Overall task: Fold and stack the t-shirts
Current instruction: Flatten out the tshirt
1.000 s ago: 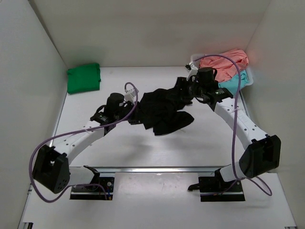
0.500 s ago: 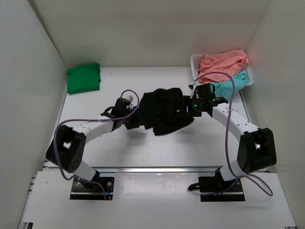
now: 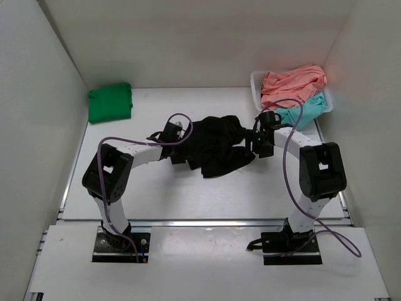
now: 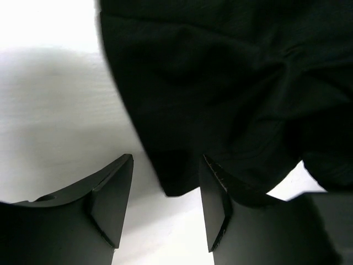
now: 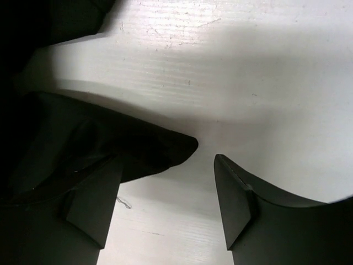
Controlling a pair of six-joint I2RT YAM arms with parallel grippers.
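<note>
white table [image 3: 125, 188], white walls [image 3: 188, 37]; crumpled black t-shirt [image 3: 216, 147] lies between left gripper [image 3: 180, 154] and right gripper [image 3: 255, 145], both with fingers spread.

I can read no writing, brand, number or sign in any of my views. The black t-shirt [image 3: 216, 147] shows me only plain dark cloth, with no label I can make out.
</note>
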